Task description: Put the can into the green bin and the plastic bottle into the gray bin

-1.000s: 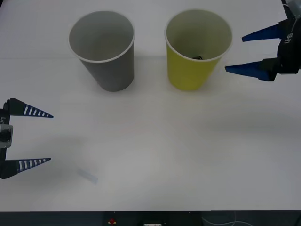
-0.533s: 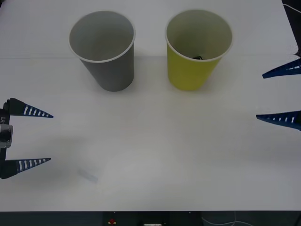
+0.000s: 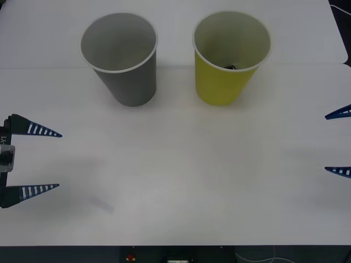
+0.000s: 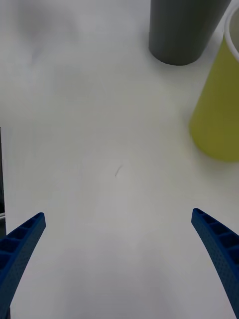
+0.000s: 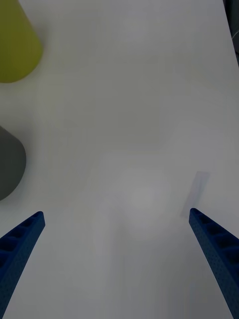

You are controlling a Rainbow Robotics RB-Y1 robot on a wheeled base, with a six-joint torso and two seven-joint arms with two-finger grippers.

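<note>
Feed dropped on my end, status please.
Left gripper open, near table's left edge. Right gripper open, at right edge. Dark object inside green bin; gray bin looks empty.

Gray bin (image 3: 127,76) and green bin (image 3: 226,76): matt, paper-like walls, smooth white rolled rims, pale interiors. Worktop (image 3: 186,164): smooth, matt white surface. Blue fingers (image 3: 34,130): ribbed, plastic-looking, with a slight sheen.

We see the gray bin (image 3: 120,60) in plain matte gray with a white rim and pale inside, and the green bin (image 3: 229,57) in yellow-green with the same white rim and pale inside, a small dark shape low within it. The worktop (image 3: 181,164) is plain white. Both the left hand (image 3: 46,160) and the right hand (image 3: 339,142) have 2 blue fingers ribbed with pale stripes.
</note>
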